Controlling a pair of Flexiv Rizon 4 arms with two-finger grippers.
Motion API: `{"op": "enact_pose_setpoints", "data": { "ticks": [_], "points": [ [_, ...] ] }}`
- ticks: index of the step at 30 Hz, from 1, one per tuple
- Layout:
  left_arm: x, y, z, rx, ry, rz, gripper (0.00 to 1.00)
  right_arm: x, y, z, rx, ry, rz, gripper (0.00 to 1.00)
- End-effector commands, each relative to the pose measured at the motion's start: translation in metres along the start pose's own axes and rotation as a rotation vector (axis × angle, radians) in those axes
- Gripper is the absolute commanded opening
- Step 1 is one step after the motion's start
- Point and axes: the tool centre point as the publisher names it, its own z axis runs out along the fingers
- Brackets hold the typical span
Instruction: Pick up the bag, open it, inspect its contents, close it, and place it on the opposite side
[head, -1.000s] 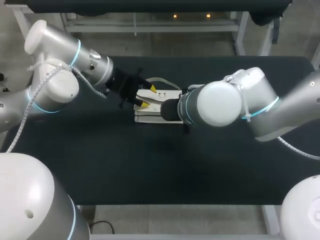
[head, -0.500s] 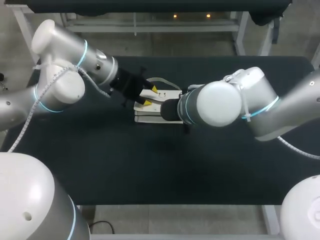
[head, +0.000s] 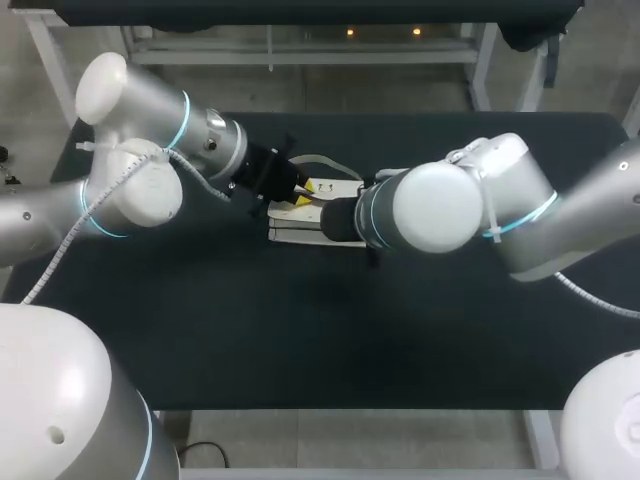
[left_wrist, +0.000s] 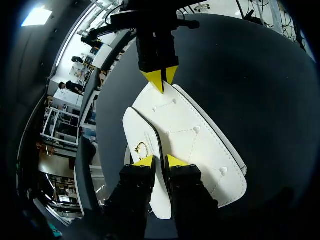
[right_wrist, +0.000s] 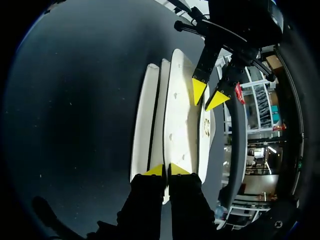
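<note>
A white flap bag (head: 296, 235) lies flat near the middle of the black table (head: 300, 330). In the left wrist view the bag (left_wrist: 192, 140) runs out ahead of my left gripper (left_wrist: 160, 162). Its yellow fingertips (left_wrist: 145, 161) stand close together, pinching the front flap's edge beside a small gold clasp (left_wrist: 141, 148). At the bag's opposite end my right gripper (left_wrist: 161, 80) is shut on the rim. In the right wrist view my right gripper (right_wrist: 165, 170) pinches a white panel of the bag (right_wrist: 180, 120), and the left gripper (right_wrist: 208, 95) faces it across the flap.
The bag's pale strap (head: 322, 160) loops out behind it toward the table's far edge. My right forearm (head: 440, 208) lies over the bag's right end in the head view. Dark tabletop stretches out on both sides and in front.
My left gripper has moved in to the right onto the bag's flap and its fingers have narrowed around the flap's edge. The right arm and the bag have stayed in place.
</note>
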Motion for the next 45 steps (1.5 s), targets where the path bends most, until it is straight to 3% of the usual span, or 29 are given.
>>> {"op": "enact_pose_setpoints", "data": {
  "ticks": [1,17,37,45],
  "points": [
    [-0.004,0.003,0.003,-0.006,0.006,-0.031,0.0,0.002,-0.001,0.001,-0.004,-0.002,0.0,0.0],
    [-0.022,0.015,-0.01,0.056,0.053,-0.193,0.0,0.002,-0.001,0.001,-0.004,-0.002,0.0,0.0],
    [-0.017,0.014,-0.011,0.056,0.087,-0.223,0.0,0.002,-0.001,0.001,-0.004,-0.002,0.0,0.0],
    [-0.031,0.031,-0.016,0.099,0.127,-0.349,0.0,0.002,-0.001,0.001,-0.004,-0.002,0.0,0.0]
  ]
}}
